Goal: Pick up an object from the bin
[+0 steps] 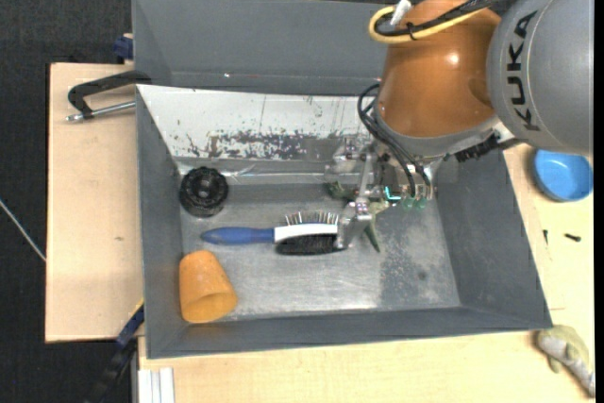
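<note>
Cup (206,286), orange, lies on its side front-left; knob (204,188), black, behind it; brush (283,235), blue-handled, in the middle. Gripper (362,218) sits low at the brush head's right end; open or closed, I cannot tell. Likely the approach step. Next comes closing on the head, then lifting.

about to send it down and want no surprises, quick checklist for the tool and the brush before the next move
1. Tool by the right end of the brush: ok
2. Brush lying flat, blue handle pointing left: ok
3. Black round cap apart from the brush: ok
4. Orange cup on its side, apart from the brush: ok
5. Tool touching the bristles: cannot tell
</note>
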Controlling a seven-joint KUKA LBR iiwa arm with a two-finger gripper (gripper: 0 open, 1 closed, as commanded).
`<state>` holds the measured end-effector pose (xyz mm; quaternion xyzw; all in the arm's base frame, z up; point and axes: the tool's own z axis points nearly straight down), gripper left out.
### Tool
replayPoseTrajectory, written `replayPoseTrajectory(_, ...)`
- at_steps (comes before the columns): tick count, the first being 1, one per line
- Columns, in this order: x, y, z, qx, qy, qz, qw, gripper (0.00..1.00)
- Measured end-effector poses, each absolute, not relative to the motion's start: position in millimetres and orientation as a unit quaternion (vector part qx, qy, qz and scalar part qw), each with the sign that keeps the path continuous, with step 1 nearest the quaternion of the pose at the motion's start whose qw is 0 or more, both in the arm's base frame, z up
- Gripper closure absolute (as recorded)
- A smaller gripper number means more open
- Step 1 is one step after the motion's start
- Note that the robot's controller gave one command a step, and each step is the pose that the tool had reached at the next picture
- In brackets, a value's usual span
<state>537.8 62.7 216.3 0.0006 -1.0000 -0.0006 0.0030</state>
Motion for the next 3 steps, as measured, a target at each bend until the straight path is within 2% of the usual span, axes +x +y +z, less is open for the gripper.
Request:
replayPoseTrajectory(1,544.2,76.2,80.8,0.062,-0.998,0.0,0.003,0.0)
replayPoseTrajectory(2,546.2,76.7,86.1,0.062,-0.998,-0.001,-0.001,1.0)
replayPoseTrajectory(3,566.7,52.8,234.4,0.082,-0.997,0.0,-0.007,1.0)
